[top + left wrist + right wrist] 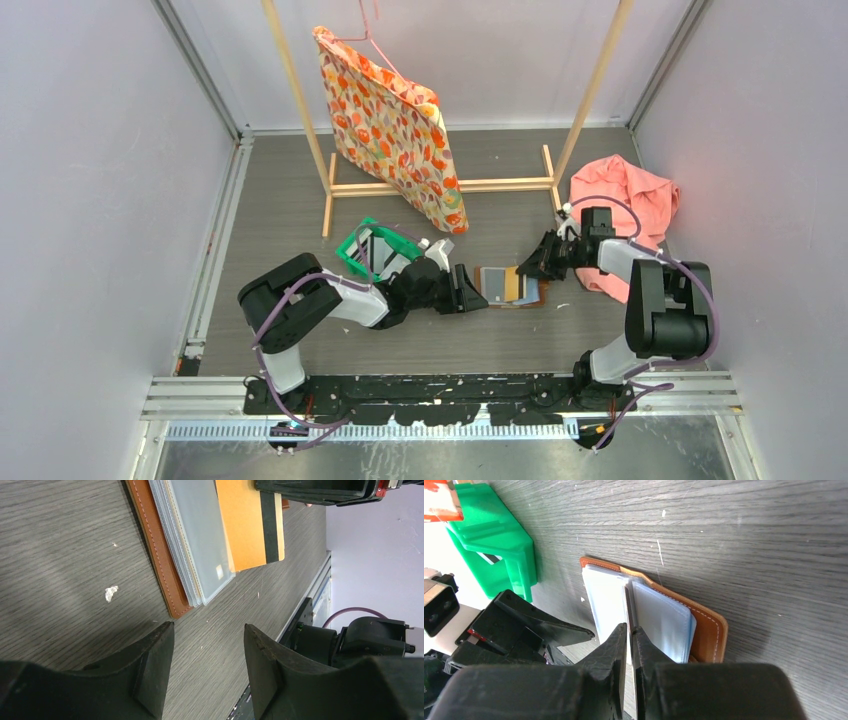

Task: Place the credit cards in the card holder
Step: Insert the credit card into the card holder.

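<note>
Currently: your right pincer [630, 630] clamps one thin yellow card [628, 600], unslotted, over brown leather card holder [711, 625]; left pincer [207, 630] agape.

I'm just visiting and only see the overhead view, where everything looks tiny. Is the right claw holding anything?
Observer: Yes. Its wrist camera shows the right gripper shut on a thin card, seen edge-on over the open wallet.
Visitor: And the left claw?
Observer: The left gripper is open and empty, just short of the wallet's corner and not touching it.
Visitor: What's inside the wallet?
Observer: Clear plastic sleeves, stacked on the brown leather.
</note>
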Robot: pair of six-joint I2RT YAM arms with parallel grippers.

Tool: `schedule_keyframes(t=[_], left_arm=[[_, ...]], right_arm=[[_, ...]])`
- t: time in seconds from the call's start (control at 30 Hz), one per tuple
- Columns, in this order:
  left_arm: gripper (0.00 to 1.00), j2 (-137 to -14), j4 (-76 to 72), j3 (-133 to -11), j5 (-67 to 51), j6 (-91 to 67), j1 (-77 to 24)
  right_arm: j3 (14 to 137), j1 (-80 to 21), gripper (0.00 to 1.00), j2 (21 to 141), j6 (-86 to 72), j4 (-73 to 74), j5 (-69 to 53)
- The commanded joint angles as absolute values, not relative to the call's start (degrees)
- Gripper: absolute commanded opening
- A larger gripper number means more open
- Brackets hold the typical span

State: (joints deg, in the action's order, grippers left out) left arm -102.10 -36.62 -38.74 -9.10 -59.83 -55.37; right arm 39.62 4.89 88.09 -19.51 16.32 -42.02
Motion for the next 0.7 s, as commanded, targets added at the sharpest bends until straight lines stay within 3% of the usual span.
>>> schedule_keyframes(t=[0.0, 0.67], left_arm=[[0.55, -100.4, -39.2, -38.4, -9.5, -60.0, -55.1], [0.55, -100.4, -39.1, -38.7, -10.3, -60.0, -54.9]], right_arm=[[39.1, 4.6, 0.14, 85.1, -19.9, 15.7, -41.0], [40.6, 2.1, 0.11, 89.5, -20.0, 16.9, -40.5]])
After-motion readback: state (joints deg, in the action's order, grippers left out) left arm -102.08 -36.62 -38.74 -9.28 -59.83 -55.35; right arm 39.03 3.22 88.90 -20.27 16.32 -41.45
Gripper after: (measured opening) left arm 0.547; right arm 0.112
